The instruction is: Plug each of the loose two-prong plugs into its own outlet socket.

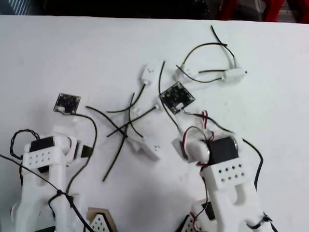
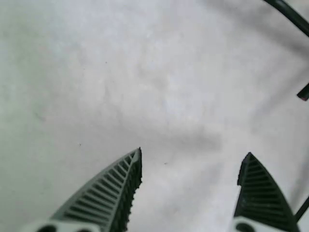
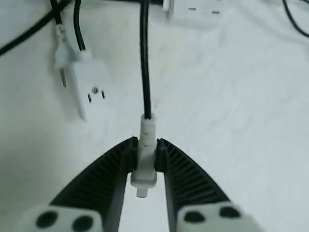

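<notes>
White table (image 1: 58,48) with a mess of black cords (image 1: 120,125) on it. The right gripper (image 3: 146,145) is pinching a white plug (image 3: 144,178) tight between its dark fingers (image 3: 113,169). The plug's cord (image 3: 144,58) runs straight away from the gripper. Near it a white socket (image 3: 89,92) lies flat on the table with its slots showing. Another plug (image 3: 60,60) lies just beside that socket, not in it. A second socket (image 3: 203,9) lies farther off. The left gripper (image 2: 190,188) is spread wide over bare table and holds nothing. From above, two small dark boards (image 1: 67,102) (image 1: 177,96) sit on the robot's arms.
</notes>
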Robot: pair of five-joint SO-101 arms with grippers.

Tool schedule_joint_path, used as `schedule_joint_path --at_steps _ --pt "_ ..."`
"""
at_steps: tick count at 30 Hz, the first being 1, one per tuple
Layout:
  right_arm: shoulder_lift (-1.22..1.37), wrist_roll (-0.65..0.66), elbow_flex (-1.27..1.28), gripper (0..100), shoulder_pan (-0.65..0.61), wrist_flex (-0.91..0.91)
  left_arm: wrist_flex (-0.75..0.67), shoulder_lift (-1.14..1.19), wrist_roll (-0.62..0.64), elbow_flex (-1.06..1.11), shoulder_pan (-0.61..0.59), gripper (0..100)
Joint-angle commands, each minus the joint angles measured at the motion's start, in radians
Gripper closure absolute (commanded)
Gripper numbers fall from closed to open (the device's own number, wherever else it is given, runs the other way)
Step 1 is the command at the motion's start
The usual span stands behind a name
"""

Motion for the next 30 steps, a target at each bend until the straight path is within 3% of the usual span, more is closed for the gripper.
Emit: schedule_joint_path --at_steps 1,8,17,23,30 --pt "-0.061 -0.080 0.058 98.2 -0.058 -0.153 -0.015 -0.036 -0.002 -0.011 -0.004 69" --pt "-0.133 -0.244 0.272 98.2 -0.168 -0.470 -0.015 -0.036 -0.002 -0.011 -0.002 69" --pt "-0.143 -0.446 0.396 98.2 -0.303 -0.691 -0.075 -0.036 0.046 -0.014 0.010 69" --pt "-0.189 -0.468 0.491 98.2 -0.344 -0.802 -0.143 -0.036 0.109 -0.092 0.091 69" --pt "-0.541 -0.442 0.692 98.2 -0.400 -0.803 -0.141 -0.036 0.256 -0.265 0.219 68"
